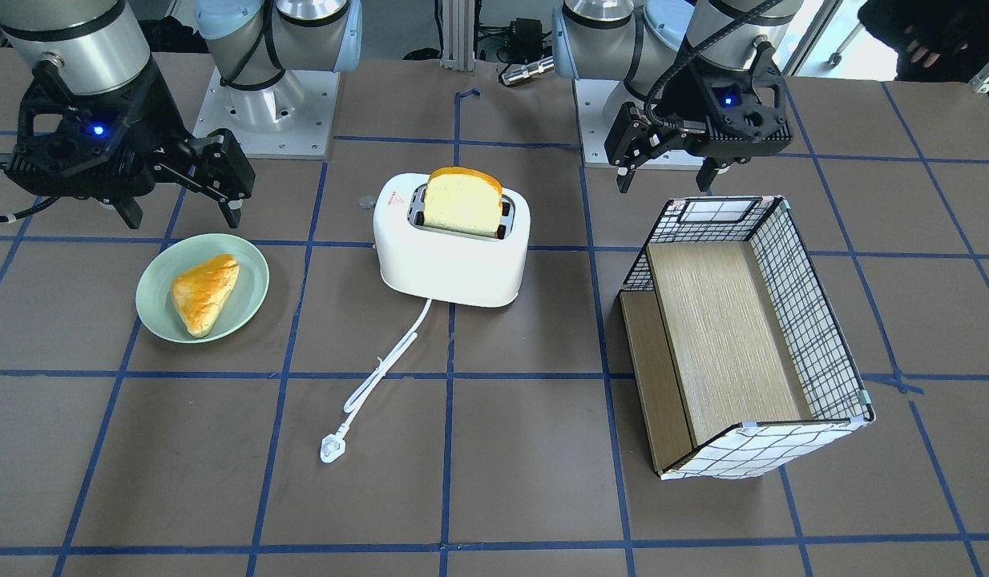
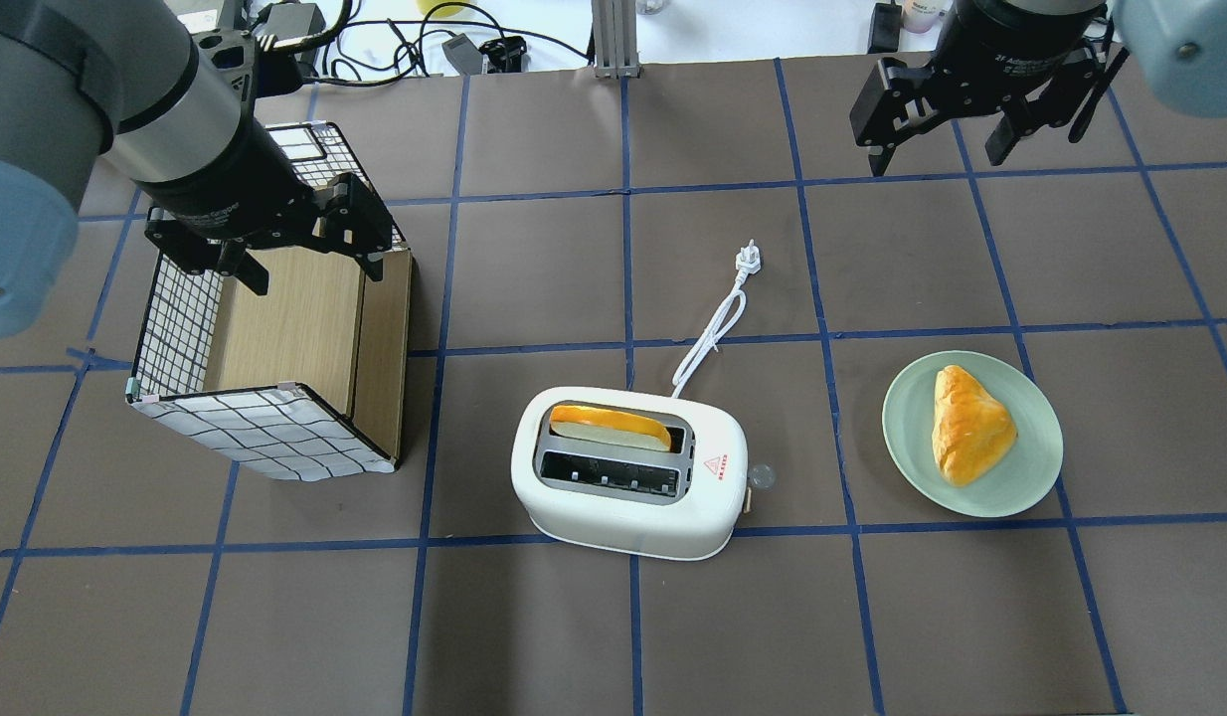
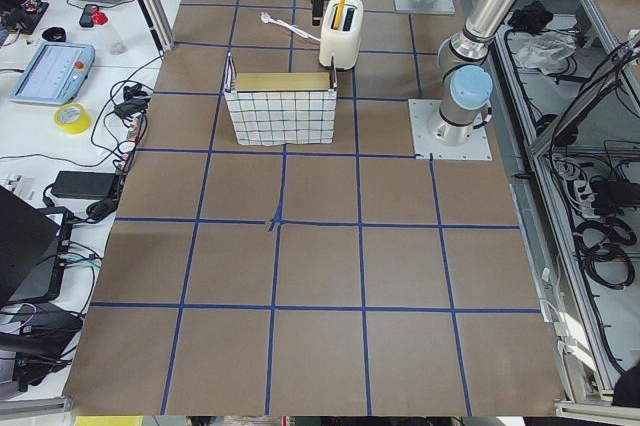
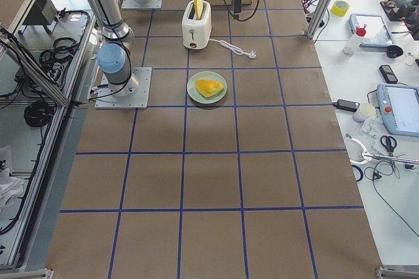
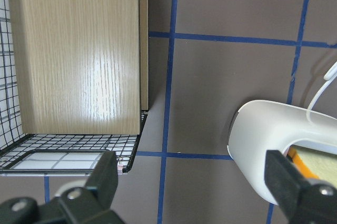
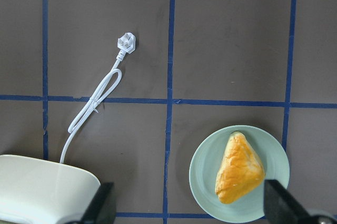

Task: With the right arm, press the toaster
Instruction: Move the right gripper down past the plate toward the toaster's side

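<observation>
The white two-slot toaster (image 2: 623, 517) stands mid-table with a slice of bread (image 2: 609, 426) upright in one slot and a red triangle mark on top. Its white cord (image 2: 713, 333) trails away unplugged. It also shows in the front view (image 1: 454, 264) and at the edge of the right wrist view (image 6: 42, 187). My right gripper (image 2: 939, 159) is open and empty, hovering high, well beyond and to the right of the toaster, past the plate; it also shows in the front view (image 1: 182, 218). My left gripper (image 2: 310, 268) is open and empty above the basket.
A green plate (image 2: 902, 438) with a golden pastry (image 2: 971, 426) sits right of the toaster. A wire basket (image 2: 265, 428) with a checked liner and wooden panel stands left of it, under my left arm. Blue tape lines grid the brown table.
</observation>
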Robot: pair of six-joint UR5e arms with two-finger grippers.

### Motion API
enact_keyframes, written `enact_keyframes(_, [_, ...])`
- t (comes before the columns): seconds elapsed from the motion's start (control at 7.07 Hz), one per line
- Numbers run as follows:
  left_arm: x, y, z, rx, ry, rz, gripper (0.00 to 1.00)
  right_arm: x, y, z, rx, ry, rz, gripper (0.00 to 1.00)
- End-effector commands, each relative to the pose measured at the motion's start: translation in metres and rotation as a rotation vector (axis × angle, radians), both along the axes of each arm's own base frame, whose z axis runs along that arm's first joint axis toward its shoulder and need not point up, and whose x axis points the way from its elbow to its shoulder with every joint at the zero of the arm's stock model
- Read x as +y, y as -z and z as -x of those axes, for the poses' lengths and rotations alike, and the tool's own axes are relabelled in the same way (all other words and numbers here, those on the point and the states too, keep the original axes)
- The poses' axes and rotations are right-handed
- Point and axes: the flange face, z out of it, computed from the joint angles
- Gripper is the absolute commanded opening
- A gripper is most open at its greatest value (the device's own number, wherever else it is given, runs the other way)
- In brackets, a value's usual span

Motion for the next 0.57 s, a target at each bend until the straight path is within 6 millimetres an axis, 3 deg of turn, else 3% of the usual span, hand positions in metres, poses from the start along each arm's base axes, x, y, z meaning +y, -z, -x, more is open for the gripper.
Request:
enact_keyframes(0.0, [0.0,0.0,0.0,0.0,0.0,-0.001,1.0,0.023,-0.015,0.001,0.002,0.011,-0.014,0.71])
enact_keyframes(0.28, [0.0,0.0,0.0,0.0,0.0,-0.001,1.0,0.072,-0.024,-0.002,-0.012,0.21,-0.159,0.01])
enact_keyframes(0.42, [0.0,0.0,0.0,0.0,0.0,-0.001,1.0,0.093,-0.018,-0.003,-0.015,0.242,-0.218,0.0])
